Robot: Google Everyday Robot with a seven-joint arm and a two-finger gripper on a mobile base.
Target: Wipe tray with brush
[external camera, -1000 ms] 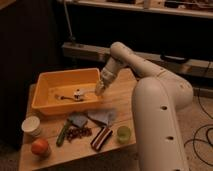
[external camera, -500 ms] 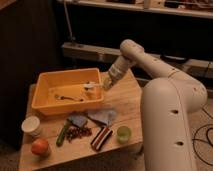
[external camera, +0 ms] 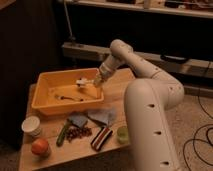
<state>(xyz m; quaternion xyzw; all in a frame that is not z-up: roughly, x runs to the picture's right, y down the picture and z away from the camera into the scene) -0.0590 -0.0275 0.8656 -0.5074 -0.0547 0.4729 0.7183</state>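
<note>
Camera view shows, nearest, an orange fruit (external camera: 40, 146), a white cup (external camera: 32, 126), a red-and-black striped block (external camera: 101, 138) and a small green cup (external camera: 122, 134) on the wooden table (external camera: 117, 92). Behind them sits the tray (external camera: 45, 105), a thin dark utensil (external camera: 69, 97) lying on its floor. Over the tray's right end the gripper (external camera: 96, 82) holds the brush (external camera: 85, 81), jaws closed on the white handle, the brush lying roughly level above the tray floor.

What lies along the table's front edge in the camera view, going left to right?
White cup → orange fruit → green stick → striped block → green cup. Behind, the gripper holds the brush over the tray.
</note>
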